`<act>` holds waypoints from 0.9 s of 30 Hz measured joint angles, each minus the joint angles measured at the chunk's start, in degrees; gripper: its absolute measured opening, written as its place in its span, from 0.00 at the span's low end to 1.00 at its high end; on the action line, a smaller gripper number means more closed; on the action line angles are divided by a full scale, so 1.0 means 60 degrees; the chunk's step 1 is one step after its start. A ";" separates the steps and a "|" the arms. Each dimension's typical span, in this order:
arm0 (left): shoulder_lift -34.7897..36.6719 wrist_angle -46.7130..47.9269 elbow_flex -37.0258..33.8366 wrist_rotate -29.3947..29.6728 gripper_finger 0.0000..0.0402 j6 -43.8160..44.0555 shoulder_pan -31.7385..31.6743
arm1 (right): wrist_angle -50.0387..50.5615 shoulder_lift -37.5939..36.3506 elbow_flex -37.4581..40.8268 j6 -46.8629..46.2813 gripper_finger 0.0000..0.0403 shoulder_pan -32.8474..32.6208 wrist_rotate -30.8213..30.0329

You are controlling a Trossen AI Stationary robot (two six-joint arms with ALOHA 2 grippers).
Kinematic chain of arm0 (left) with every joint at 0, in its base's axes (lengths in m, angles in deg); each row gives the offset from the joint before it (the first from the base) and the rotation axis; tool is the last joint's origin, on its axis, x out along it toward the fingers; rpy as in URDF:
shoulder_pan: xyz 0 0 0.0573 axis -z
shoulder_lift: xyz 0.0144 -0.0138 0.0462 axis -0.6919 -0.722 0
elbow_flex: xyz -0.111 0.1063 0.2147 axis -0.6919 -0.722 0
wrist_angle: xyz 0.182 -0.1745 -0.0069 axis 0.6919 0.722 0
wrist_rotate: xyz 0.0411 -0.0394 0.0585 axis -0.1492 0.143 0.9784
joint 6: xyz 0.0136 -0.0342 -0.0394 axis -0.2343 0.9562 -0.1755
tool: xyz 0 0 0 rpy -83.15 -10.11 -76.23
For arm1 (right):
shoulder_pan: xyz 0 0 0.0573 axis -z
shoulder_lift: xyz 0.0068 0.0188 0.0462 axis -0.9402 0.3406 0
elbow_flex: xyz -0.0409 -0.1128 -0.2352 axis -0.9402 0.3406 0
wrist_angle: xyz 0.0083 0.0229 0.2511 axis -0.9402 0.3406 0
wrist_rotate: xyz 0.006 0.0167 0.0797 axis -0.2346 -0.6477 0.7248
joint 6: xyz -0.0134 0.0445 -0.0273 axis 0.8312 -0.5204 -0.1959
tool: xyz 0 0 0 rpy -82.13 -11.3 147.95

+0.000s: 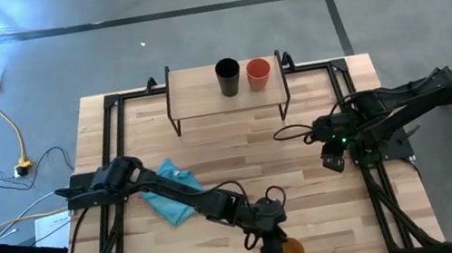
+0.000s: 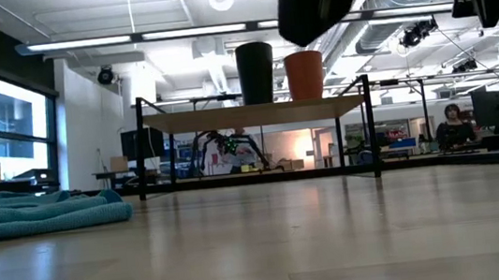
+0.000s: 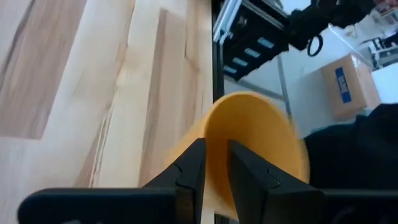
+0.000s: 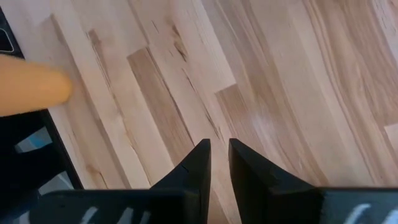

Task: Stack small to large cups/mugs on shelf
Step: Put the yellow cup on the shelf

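Note:
The yellow-orange cup (image 1: pixel 291 252) is at the table's near edge, in my left gripper (image 1: pixel 272 247), which is shut on it. In the left wrist view the cup (image 3: pixel 255 137) fills the space ahead of the fingers. The black cup (image 1: pixel 228 77) and the red cup (image 1: pixel 259 74) stand upright side by side on the shelf (image 1: pixel 192 91) at the far edge; the low view shows them on the board too, black cup (image 2: pixel 255 73) and red cup (image 2: pixel 305 74). My right gripper (image 1: pixel 335 159) hovers shut over the table's right part, touching nothing. My left gripper pinches the yellow-orange cup's wall near the rim (image 3: pixel 216 163) between its two fingers; one finger (image 3: pixel 249 177) seems to be inside the cup and the other outside. The cup is held open end up. No part of it shows on the tabletop in the low view.
A light blue cloth (image 1: pixel 168 193) lies bunched on the table's left part, under the left arm, and shows at the left in the low view (image 2: pixel 36 213). The shelf's black legs (image 2: pixel 142 147) stand on the tabletop. Bare wood lies between the shelf and the near edge.

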 joint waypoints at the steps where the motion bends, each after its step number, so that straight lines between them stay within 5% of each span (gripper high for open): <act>1: -0.0008 0.0081 -0.0001 -0.0086 0.14 0.0022 -0.0004 | -0.0009 0.0000 0.0000 0.0005 0.11 0.0000 0.0002; 21: -0.0157 0.0173 -0.0010 -0.0094 0.14 -0.0101 -0.0200 | -0.0052 -0.0069 0.0000 0.0423 0.11 0.0007 -0.0103; 27: -0.0157 0.0188 -0.0010 -0.1113 0.14 -0.0157 -0.0402 | -0.0074 -0.0106 0.0000 0.0423 0.11 0.0007 0.0195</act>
